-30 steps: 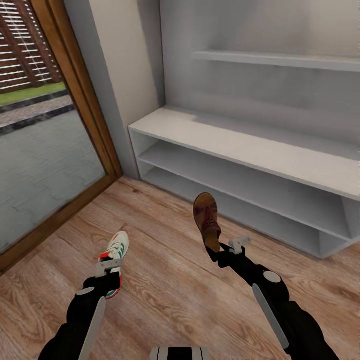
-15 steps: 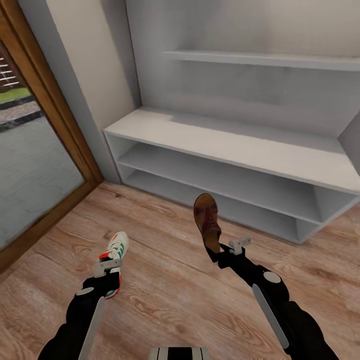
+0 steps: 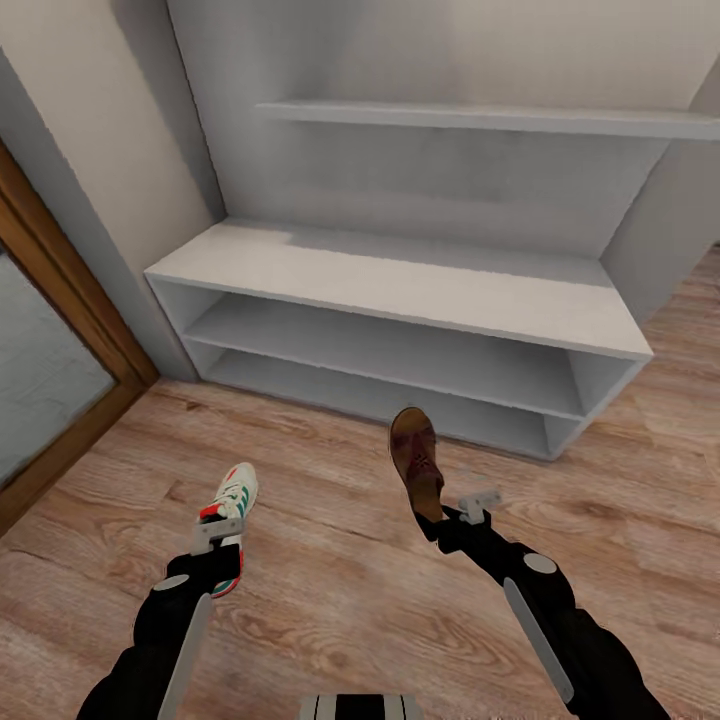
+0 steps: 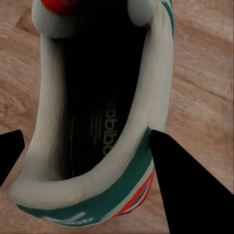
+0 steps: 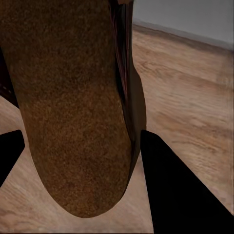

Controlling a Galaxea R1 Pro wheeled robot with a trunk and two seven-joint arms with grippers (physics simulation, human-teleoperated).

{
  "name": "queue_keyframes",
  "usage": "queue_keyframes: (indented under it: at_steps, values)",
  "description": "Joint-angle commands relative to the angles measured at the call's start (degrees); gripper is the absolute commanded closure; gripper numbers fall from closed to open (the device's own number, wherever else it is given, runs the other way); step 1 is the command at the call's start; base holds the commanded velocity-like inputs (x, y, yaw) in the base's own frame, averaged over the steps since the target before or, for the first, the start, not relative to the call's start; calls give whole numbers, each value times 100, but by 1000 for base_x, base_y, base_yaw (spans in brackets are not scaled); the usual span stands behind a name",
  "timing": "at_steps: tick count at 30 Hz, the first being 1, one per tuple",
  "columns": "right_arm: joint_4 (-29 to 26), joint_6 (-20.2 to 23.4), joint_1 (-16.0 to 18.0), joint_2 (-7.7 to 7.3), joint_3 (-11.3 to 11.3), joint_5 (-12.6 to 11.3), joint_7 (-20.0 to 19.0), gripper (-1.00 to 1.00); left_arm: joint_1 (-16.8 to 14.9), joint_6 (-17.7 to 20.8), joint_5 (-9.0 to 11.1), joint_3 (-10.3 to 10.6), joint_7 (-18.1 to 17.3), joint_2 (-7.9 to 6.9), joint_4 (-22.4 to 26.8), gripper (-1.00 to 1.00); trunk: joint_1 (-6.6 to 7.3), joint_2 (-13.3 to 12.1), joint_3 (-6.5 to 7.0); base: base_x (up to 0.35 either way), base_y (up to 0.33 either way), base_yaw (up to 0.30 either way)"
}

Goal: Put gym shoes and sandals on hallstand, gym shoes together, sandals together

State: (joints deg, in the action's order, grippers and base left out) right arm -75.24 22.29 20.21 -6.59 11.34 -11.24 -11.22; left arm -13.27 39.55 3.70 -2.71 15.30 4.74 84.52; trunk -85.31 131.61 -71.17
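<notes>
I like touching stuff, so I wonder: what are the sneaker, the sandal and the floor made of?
The sneaker looks like smooth white leather or plastic, with green stripes and a dark cloth-like lining.

The sandal seems to be brown leather; its footbed looks grainy, like suede or cork.

The floor looks like matte wood planks with wavy grain, though it could be printed laminate.

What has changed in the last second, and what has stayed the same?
The head camera has turned right: the hallstand now sits more centred, and the glass door has slid off to the left. The left gripper still holds the gym shoe, the right gripper the sandal.
</notes>
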Motion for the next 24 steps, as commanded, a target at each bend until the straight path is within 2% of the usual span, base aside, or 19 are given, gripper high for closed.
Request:
queue_keyframes:
  at_steps: [1,8,16,20,24]
  values:
    - [35,4,1,0,0,-27,-1,100,0,4,-9,2,-12,0,1,100,0,0,0,0,0,-287]
    - [92,4,1,0,0,-33,-11,100,0,8,-6,207,-11,11,0,100,0,0,0,0,0,-287]
    - [314,4,1,7,-5,-34,-24,100,0,10,-9,222,-10,6,3,100,0,0,0,0,0,-290]
    - [345,4,1,8,-2,-35,-28,100,0,263,-10,231,-10,27,3,100,0,0,0,0,0,-291]
    - [350,4,1,9,-1,-36,-29,100,0,359,-3,235,-10,33,3,100,0,0,0,0,0,-291]
